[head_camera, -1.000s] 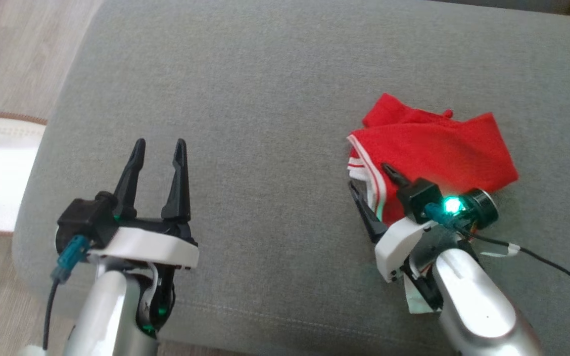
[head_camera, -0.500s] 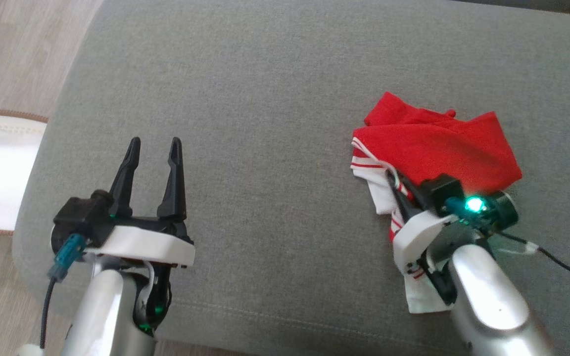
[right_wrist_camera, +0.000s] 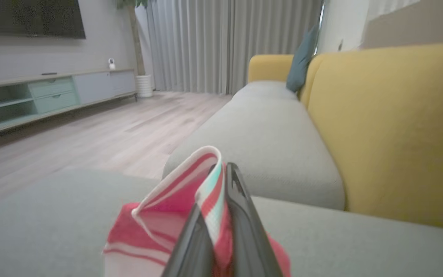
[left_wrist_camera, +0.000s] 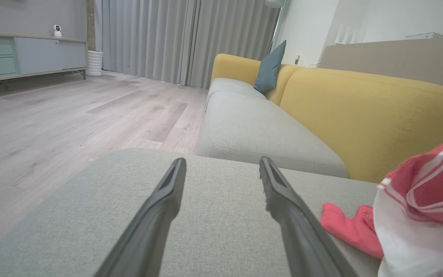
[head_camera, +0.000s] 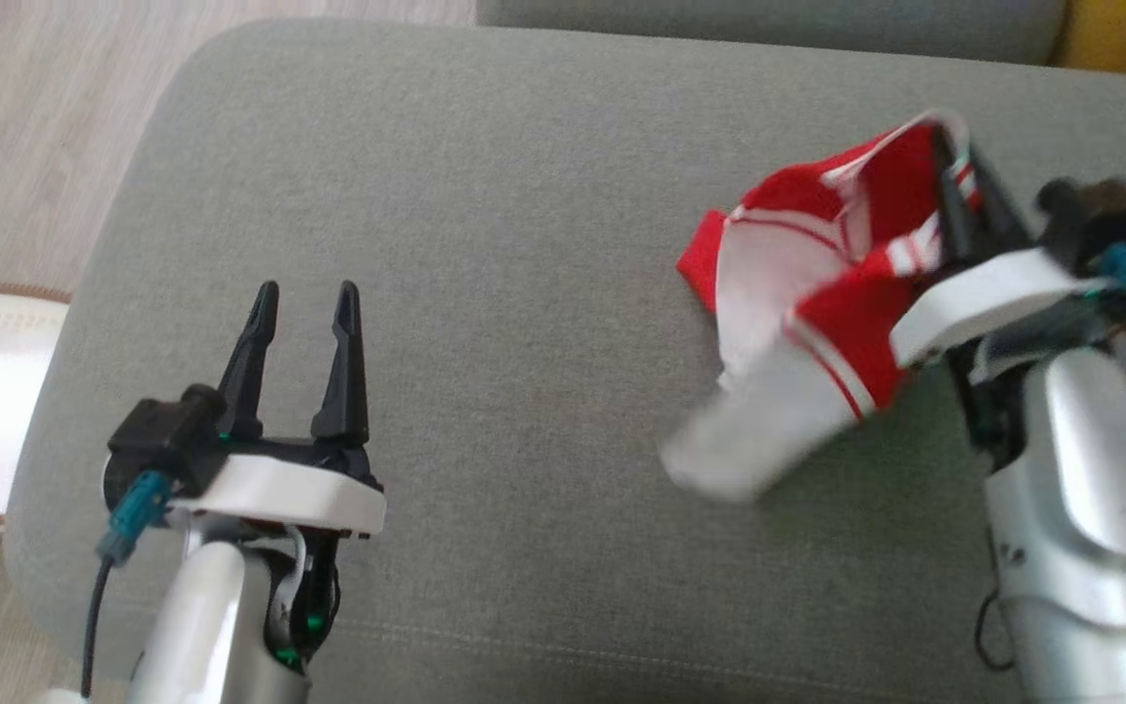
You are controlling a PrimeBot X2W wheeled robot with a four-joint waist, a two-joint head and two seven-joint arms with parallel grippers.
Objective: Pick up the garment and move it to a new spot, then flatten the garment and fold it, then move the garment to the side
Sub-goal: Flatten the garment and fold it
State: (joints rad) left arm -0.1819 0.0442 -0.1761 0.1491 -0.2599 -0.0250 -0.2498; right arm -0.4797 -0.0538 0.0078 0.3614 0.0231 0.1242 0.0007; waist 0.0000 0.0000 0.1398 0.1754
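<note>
Right hand point(head_camera: 955, 149) tight on garment point(head_camera: 846, 323) over grey cushion point(head_camera: 524, 196), yellow backrest point(left_wrist_camera: 360, 111) beyond (left hand point(head_camera: 306, 291) agape)

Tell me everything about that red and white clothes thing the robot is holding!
The garment is soft red cloth with white panels and thin red-and-white stripes along its edge. It is crumpled, not flat. The right pincer is shut on a striped edge and holds it up above the grey sofa cushion, so the rest hangs in loose folds. In the left wrist view one red end seems to lie on the cushion. Its lower white part is blurred.
</note>
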